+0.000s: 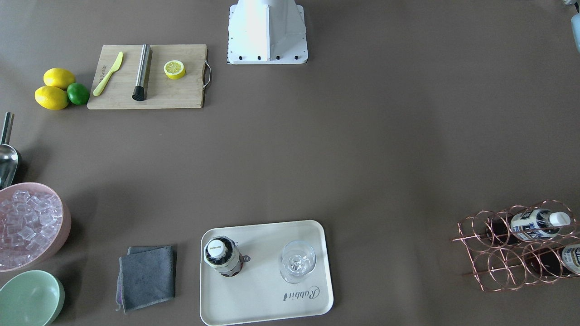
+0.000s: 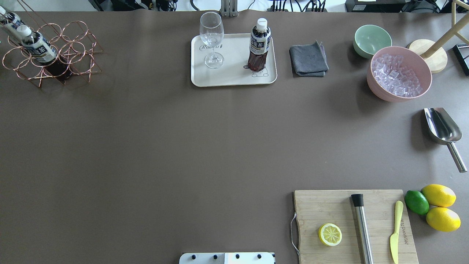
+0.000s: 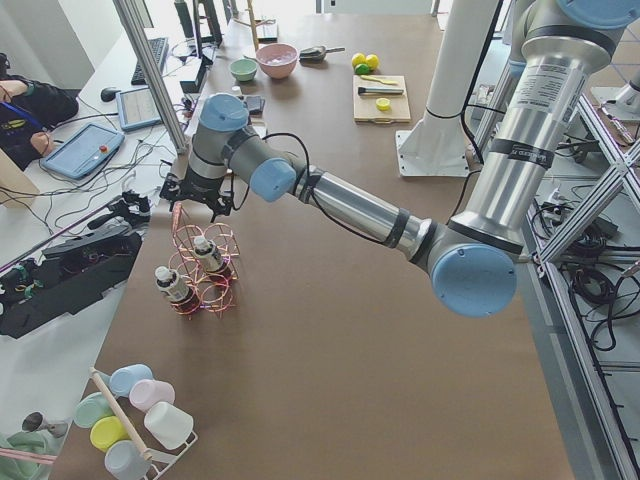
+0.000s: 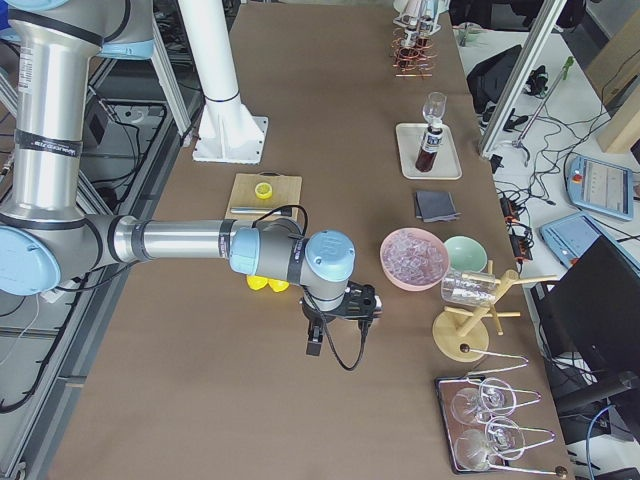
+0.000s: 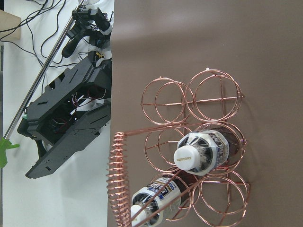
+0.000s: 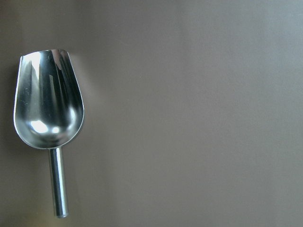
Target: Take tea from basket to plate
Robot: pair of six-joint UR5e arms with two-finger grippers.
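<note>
One tea bottle (image 1: 222, 256) stands upright on the cream plate (image 1: 267, 299), also in the overhead view (image 2: 259, 46) on the plate (image 2: 234, 79). Two alike bottles (image 2: 36, 46) (image 2: 9, 20) sit in the copper wire basket (image 2: 73, 44) at the table's far left corner. The left wrist view looks down on the basket (image 5: 213, 99) and both bottles (image 5: 199, 153). My left gripper (image 3: 197, 200) hovers above the basket (image 3: 200, 275); it is open. My right gripper (image 4: 330, 325) hangs over the metal scoop (image 6: 47, 109); it is open.
A wine glass (image 2: 211, 40) stands on the plate beside the tea. A grey cloth (image 2: 308, 58), mint bowl (image 2: 372, 38) and pink ice bowl (image 2: 377, 88) lie to the right. A cutting board (image 2: 329, 205), lemons and a lime (image 2: 417, 202) are near right.
</note>
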